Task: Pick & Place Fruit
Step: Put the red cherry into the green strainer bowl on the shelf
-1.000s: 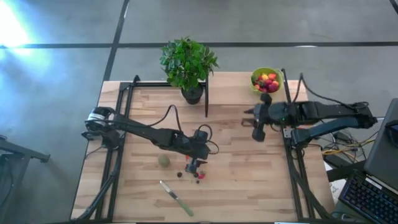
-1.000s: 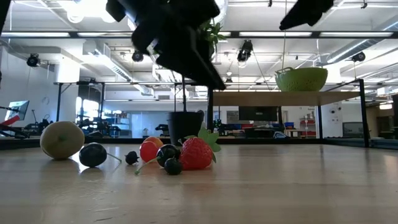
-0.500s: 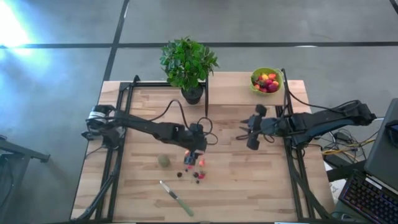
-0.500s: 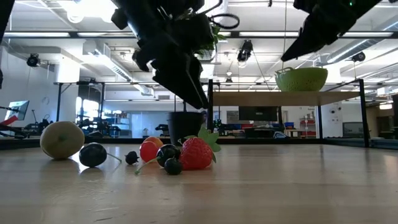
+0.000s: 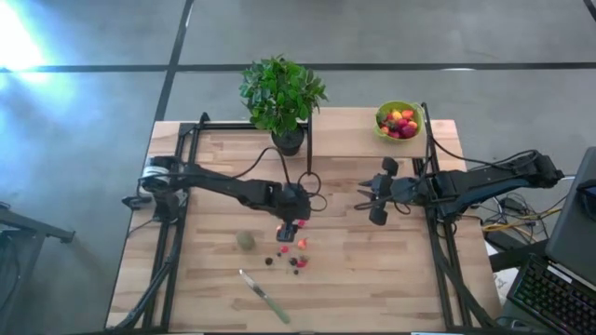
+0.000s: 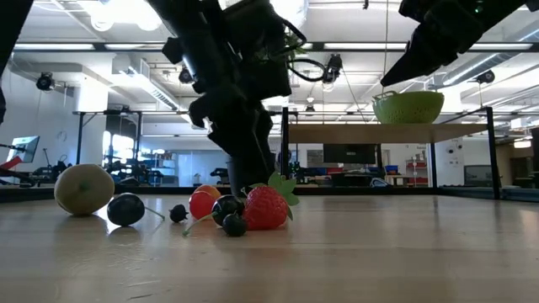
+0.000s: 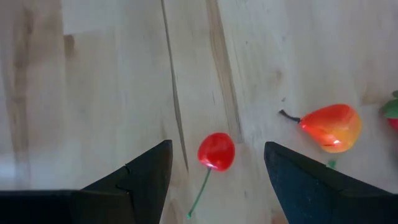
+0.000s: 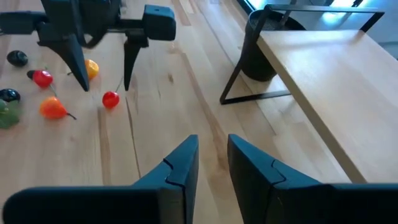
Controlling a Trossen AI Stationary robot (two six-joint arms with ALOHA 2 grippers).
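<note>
**Left gripper over a red cherry, fingers spread; right gripper empty above bare wood**

Surface: pale wooden butcher-block table (image 5: 372, 270) with a black frame rail along each side. At its far edge, a potted plant (image 5: 282, 93) and a lime-green bowl (image 5: 399, 119) already holding several fruits. A green-handled knife (image 5: 264, 296) lies near the front edge. The floor around the table is grey concrete. The low view looks into a large workshop with ceiling lights, ducting and distant benches.

Fruit: a loose cluster sits at mid-table. The low view shows a dull-green ball (image 6: 84, 188) at one end, then a dark berry (image 6: 126, 209), small dark berries, and a strawberry (image 6: 268, 207).

Left gripper (image 5: 288, 230): at the far edge of the cluster, pointing down. In the left wrist view, 1 red cherry (image 7: 216, 151) lies on the wood between the 2 spread fingers (image 7: 140, 177), touching neither. An orange-red fruit (image 7: 329, 127) lies just outside the other finger.

Right gripper (image 5: 377, 215): raised above bare table, well apart from the cluster and short of the bowl. Its fingers (image 8: 180, 163) stand close together with a narrow gap, and nothing is between them.
</note>
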